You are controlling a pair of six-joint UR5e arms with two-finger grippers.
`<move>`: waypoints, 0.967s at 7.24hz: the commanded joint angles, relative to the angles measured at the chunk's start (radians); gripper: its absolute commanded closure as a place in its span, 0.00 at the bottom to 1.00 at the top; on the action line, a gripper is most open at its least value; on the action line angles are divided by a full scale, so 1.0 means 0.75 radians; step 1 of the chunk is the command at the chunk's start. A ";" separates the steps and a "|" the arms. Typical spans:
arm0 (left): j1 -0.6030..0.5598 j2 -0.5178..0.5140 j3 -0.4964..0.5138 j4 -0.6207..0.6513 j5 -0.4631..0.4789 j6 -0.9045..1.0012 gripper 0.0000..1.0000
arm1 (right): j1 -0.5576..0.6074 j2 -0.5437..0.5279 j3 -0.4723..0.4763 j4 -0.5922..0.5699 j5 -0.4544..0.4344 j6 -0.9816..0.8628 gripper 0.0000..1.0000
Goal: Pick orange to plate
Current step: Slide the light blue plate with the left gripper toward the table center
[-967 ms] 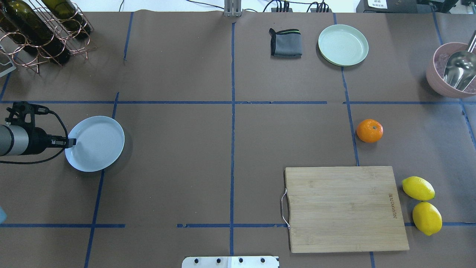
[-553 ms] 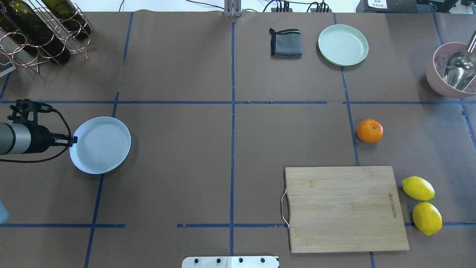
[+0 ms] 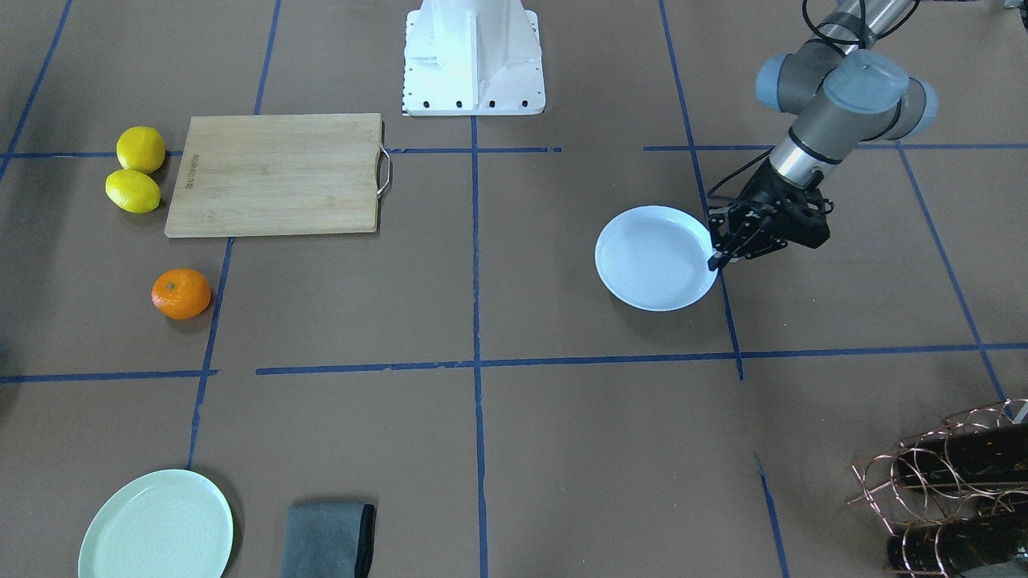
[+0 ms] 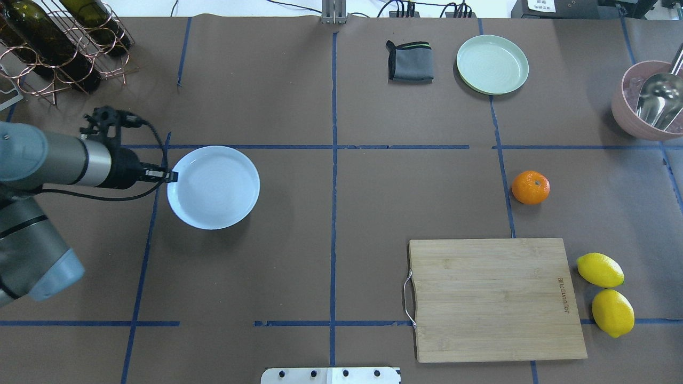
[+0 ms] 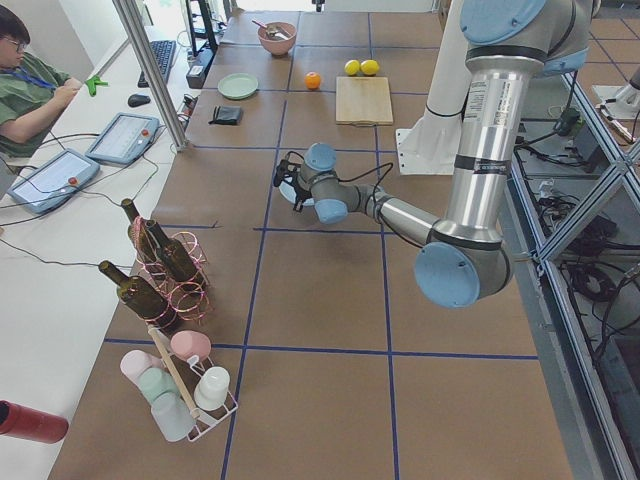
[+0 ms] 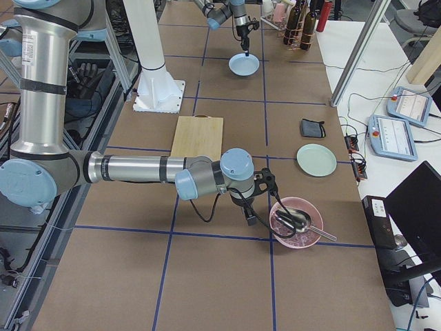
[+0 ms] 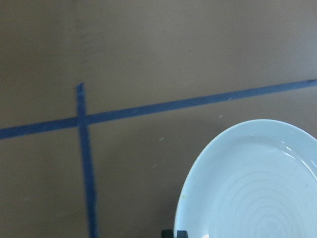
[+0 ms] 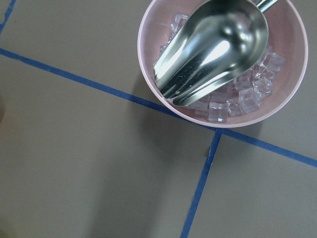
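- Compared with a second ago, the pale blue plate (image 4: 213, 186) is sitting much nearer the table's middle, and the left gripper (image 4: 172, 176) is travelling with it at its rim.
- The left gripper's fingers are pinching the plate's edge on the side facing the arm. The dish is casting a shadow beneath it and seems slightly raised, though I cannot tell whether it is fully clear of the paper.
- The orange (image 4: 530, 187) is lying on the brown paper in the robot's right half, well apart from the plate. It is sitting near the far edge of the bamboo cutting board (image 4: 493, 298), apart from the two lemons (image 4: 600, 270).
- The right gripper (image 6: 249, 219) is hanging just beside the pink bowl (image 4: 627, 120), which is holding ice cubes (image 8: 247, 94) and a metal scoop (image 8: 213, 49). Its fingers are set wide open.
- By my reading, the plate is being brought toward the fruit, and the orange is not yet being touched.
- The orange is probably going to feel light and firm with a little give, and being round it is likely to roll. Gripping it across its widest part from above, with a modest squeeze, looks best.
- The plate is looking stiff, smooth and breakable. Held by one edge it is liable to tip, so keeping it level should help.
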 commanded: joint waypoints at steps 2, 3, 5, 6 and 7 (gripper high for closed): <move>0.224 -0.409 0.159 0.182 0.163 -0.318 1.00 | -0.001 0.000 -0.005 -0.001 -0.006 -0.002 0.00; 0.277 -0.477 0.249 0.180 0.227 -0.349 1.00 | -0.001 0.000 -0.005 -0.001 -0.008 -0.002 0.00; 0.282 -0.488 0.307 0.168 0.246 -0.345 1.00 | -0.001 0.000 -0.005 -0.001 -0.008 -0.002 0.00; 0.286 -0.490 0.317 0.168 0.246 -0.343 1.00 | -0.001 0.000 -0.005 -0.001 -0.010 -0.002 0.00; 0.288 -0.490 0.321 0.168 0.246 -0.343 1.00 | -0.001 0.000 -0.005 -0.001 -0.010 -0.002 0.00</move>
